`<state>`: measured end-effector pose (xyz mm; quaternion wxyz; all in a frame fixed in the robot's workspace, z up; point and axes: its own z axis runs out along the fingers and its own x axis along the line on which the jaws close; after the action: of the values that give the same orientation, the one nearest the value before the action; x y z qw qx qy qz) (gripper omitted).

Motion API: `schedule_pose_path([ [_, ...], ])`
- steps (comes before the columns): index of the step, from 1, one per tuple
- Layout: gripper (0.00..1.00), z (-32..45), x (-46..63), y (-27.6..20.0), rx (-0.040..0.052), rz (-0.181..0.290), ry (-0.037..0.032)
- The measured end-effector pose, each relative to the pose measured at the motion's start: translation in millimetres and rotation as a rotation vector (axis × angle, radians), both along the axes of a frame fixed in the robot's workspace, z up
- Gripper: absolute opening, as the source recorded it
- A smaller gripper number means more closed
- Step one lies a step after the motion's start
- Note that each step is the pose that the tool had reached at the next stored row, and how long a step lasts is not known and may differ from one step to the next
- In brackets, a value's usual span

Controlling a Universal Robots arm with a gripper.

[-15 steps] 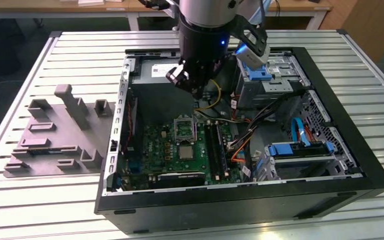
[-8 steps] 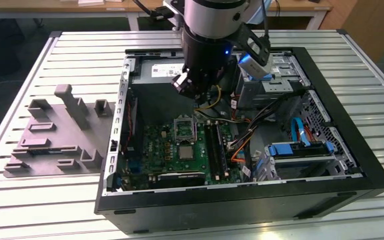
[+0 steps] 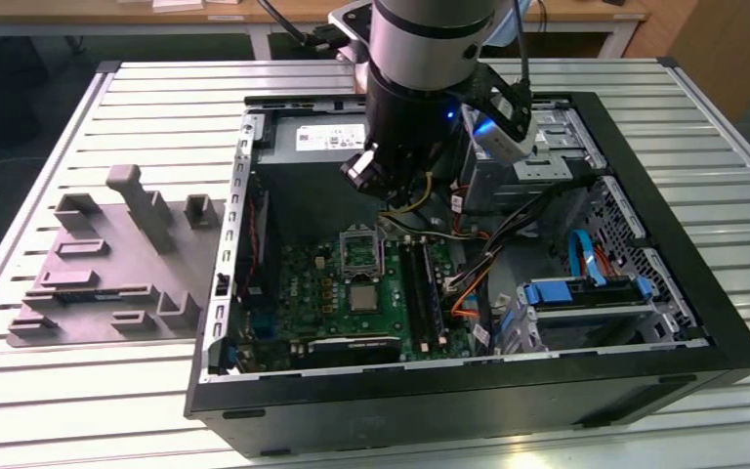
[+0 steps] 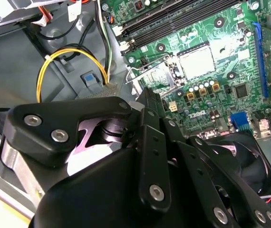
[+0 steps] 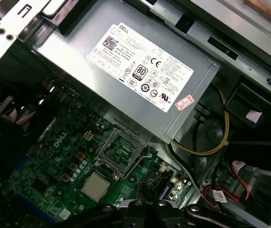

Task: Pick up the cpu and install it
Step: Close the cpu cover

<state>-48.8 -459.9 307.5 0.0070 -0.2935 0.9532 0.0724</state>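
My black gripper [image 5: 142, 211] hovers, fingers shut on nothing, above the small silvery square cpu [image 5: 95, 185]: light, rigid, fragile, best pinched by its edges.

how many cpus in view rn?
1. The cpu lies flat on the green motherboard, beside the open socket frame, apart from the gripper. Others may be hidden under the arm.
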Motion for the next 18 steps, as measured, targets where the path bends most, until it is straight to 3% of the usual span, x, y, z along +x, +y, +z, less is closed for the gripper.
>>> schedule_pose_path([
  [13,0.11,-1.1,0.2,-0.3,0.0010,0.000,-0.0001],
  [18,0.11,-6.7,3.8,-1.4,0.0210,0.000,-0.0002],
])
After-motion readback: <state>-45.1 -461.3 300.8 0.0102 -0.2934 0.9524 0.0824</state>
